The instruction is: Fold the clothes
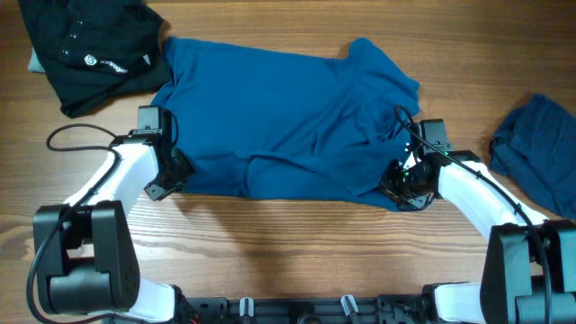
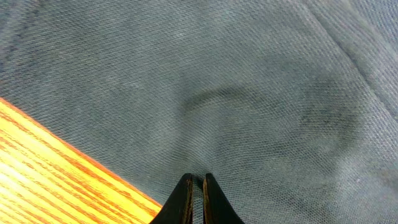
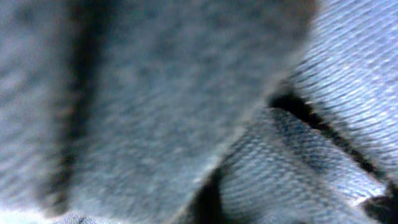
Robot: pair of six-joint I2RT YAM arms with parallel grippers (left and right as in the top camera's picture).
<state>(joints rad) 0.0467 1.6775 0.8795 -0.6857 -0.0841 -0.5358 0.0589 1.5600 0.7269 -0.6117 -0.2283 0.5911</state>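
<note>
Clenched tight, the left gripper (image 2: 195, 179) pressed on the blue T-shirt (image 1: 288, 117) at its near-left hem. The right gripper (image 1: 402, 180), also closed, sat amid bunched cloth at the near-right corner. Whether either pinched fabric was unclear. The T-shirt lay spread across the wooden table (image 1: 270, 252).

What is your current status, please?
Left end effector shut, right end effector shut, both at T-shirt hem. T-shirt unfolded. Black garment and darker garment aside.

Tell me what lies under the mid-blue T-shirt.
The T-shirt lies spread on the wooden table, which shows along its near edge. Anything else beneath it is covered by the fabric and cannot be seen.
</note>
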